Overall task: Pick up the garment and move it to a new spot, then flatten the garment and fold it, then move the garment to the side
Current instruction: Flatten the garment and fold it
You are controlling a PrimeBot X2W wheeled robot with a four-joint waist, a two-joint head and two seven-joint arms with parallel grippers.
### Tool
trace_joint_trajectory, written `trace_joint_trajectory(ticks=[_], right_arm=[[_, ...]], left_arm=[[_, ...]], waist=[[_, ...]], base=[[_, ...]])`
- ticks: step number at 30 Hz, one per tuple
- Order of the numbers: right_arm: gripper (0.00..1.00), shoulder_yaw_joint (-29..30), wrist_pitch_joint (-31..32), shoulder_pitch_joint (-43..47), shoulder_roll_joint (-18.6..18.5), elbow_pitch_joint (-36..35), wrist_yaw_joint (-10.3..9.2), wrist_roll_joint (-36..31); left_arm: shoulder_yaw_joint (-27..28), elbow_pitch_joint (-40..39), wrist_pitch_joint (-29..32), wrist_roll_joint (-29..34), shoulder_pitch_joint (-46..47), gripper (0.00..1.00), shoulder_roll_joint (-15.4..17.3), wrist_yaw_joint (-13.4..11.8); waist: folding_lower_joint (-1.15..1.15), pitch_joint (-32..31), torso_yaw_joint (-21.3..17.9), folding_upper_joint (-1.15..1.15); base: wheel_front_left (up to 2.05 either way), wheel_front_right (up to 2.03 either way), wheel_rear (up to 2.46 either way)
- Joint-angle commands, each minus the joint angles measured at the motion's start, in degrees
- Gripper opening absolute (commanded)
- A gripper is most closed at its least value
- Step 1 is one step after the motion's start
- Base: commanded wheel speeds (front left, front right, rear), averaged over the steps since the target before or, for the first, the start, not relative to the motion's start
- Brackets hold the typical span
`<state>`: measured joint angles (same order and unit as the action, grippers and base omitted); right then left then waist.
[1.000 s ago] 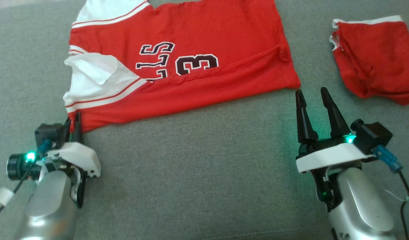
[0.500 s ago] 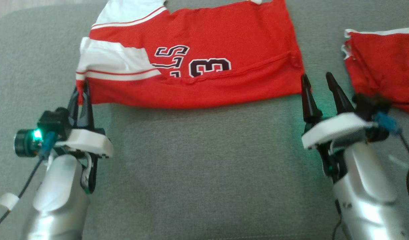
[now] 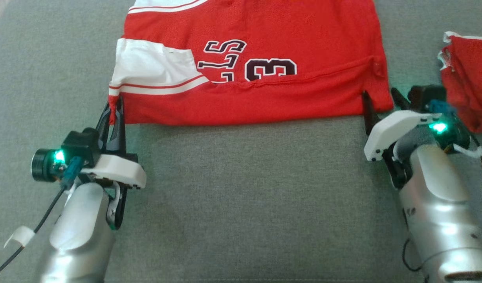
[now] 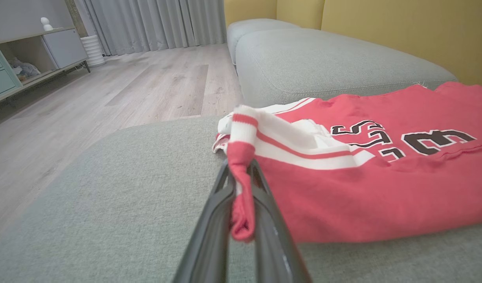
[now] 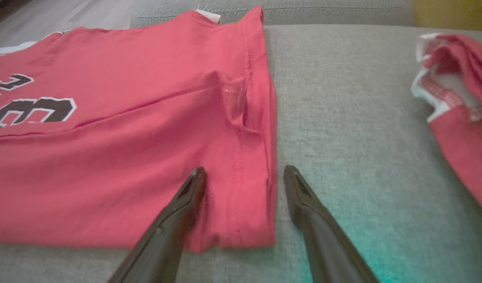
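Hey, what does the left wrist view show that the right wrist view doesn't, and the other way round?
Left wrist view: the left gripper shut on a corner of the red jersey by its white striped sleeve, with a wooden floor, grey curtains and a cabinet behind.
Right wrist view: the right gripper open, straddling the jersey's near corner, and a second red garment crumpled to the right.
Both: the jersey's black number print and the grey cushion it lies on.
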<state>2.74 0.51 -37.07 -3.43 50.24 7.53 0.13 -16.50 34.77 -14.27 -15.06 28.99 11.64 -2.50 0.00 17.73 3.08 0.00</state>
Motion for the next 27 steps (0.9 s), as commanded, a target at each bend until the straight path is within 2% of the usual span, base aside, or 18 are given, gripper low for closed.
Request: trace_joint_trajectory(ticks=[1,2,3,4,15,27], right_arm=[[0.97,-1.04,1.09,0.19,0.55,0.88,-0.04,-1.06],[0.62,-0.88,1.2,0.04,0.55,1.65,-0.04,-1.56],[0.15,-0.84,1.07,-0.1,0.55,2.26,-0.04,-2.05],[0.0,-0.77,0.57,-0.2,0.55,2.59,-0.04,-2.65],[0.0,2.45,-5.1,3.13,0.55,3.15,-0.04,-3.84],[0.0,3.31,-0.31,14.12,0.56,-3.66,-0.04,-2.13]], left_arm=[[1.94,-1.81,-0.55,0.22,2.17,0.0,1.39,-0.02],[1.93,-1.81,-0.56,0.18,2.18,0.0,1.48,-0.03],[1.94,-1.76,-0.57,0.14,2.11,0.0,1.61,-0.07],[1.99,-1.61,-0.57,0.09,1.96,0.0,1.78,-0.13],[0.7,1.31,2.02,-0.27,-3.96,0.0,3.95,0.35],[-1.91,-2.45,7.59,-1.2,-14.76,0.0,4.99,0.94]], waist=[[0.0,0.08,0.18,0.0],[0.0,0.03,0.24,0.0],[0.0,-0.09,0.25,0.0],[0.0,-0.3,0.18,0.0],[0.0,-6.77,-2.27,0.0],[0.0,-14.79,-4.43,0.0]], base=[[0.0,0.0,0.0],[0.0,0.0,0.0],[0.0,0.0,0.0],[0.0,0.0,0.0],[0.0,0.0,0.0],[0.0,0.0,0.0]])
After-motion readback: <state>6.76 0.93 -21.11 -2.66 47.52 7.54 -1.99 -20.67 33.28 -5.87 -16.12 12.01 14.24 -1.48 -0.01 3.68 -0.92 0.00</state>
